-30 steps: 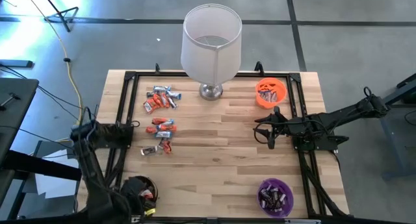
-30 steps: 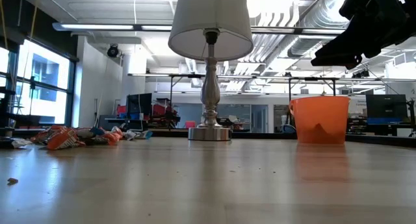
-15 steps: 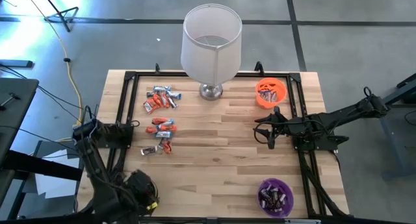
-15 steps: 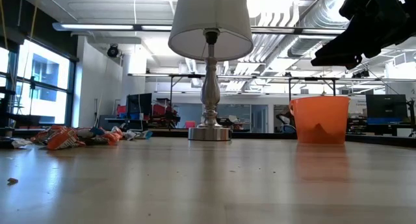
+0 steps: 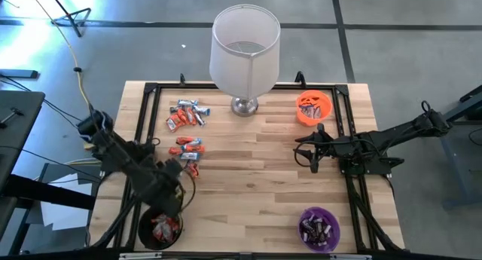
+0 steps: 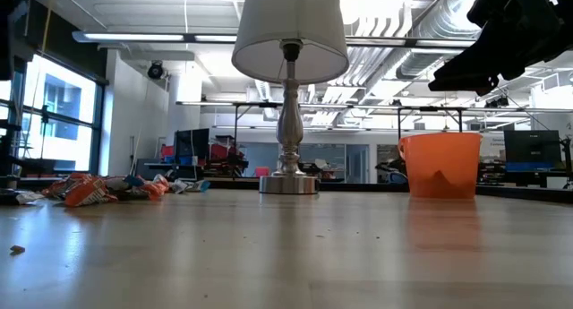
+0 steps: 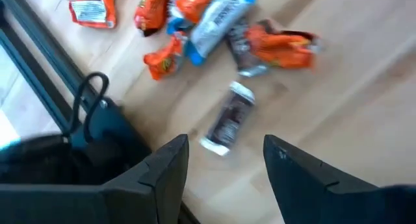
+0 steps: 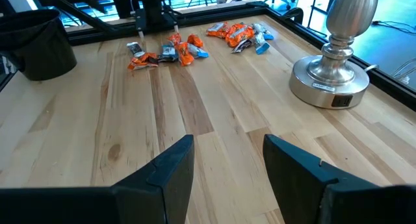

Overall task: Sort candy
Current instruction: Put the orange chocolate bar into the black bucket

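Wrapped candy lies in loose clusters on the wooden table's left half, a far cluster (image 5: pixel 188 114) and a nearer one (image 5: pixel 188 148), which the low view shows at its left (image 6: pixel 89 189). My left gripper (image 5: pixel 176 182) hovers open over the nearest pieces. In the left wrist view a dark brown candy (image 7: pixel 229 123) lies flat on the wood just beyond the gripper (image 7: pixel 226 156), untouched. Orange candies (image 7: pixel 281 43) and a blue-white one (image 7: pixel 218 19) lie farther off. My right gripper (image 5: pixel 311 153) waits open at the table's right (image 8: pixel 227 152), holding nothing.
A black bowl (image 5: pixel 160 228) holding candy stands at the near left corner, a purple bowl (image 5: pixel 319 227) at the near right, and an orange bowl (image 5: pixel 313 108) at the far right. A lamp (image 5: pixel 245 49) stands at the far middle. Black frame rails (image 5: pixel 143 124) run along the table's edges.
My left gripper has swung from above the black bowl toward the table's far edge. It now hangs over the nearest candy cluster. The bowl, which the hand covered before, now shows its candy. My right arm has kept still.
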